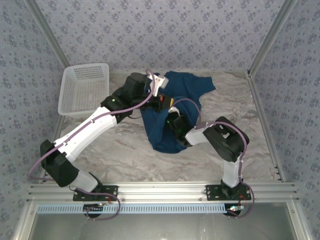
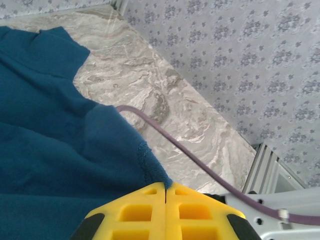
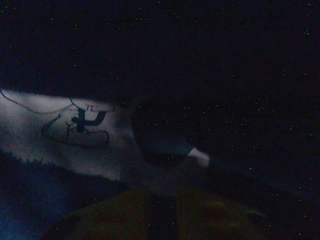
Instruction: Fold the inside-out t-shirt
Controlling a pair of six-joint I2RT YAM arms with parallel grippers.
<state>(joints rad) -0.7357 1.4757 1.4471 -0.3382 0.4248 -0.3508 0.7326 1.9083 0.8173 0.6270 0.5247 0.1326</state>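
Navy t-shirt point(image 1: 189, 87) — hem pinched in the closed left pincer point(image 2: 165, 187).

A white plastic lattice basket point(image 1: 84, 89) is set at the far-left corner of the marble-patterned table point(image 1: 120, 152), which is enclosed by floral-papered walls point(image 1: 165, 30) and edged by aluminium rails point(image 1: 165, 190).

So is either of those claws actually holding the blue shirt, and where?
The left gripper pinches the t-shirt at a stitched edge. The right gripper is buried in dark cloth; whether it grips cannot be told.
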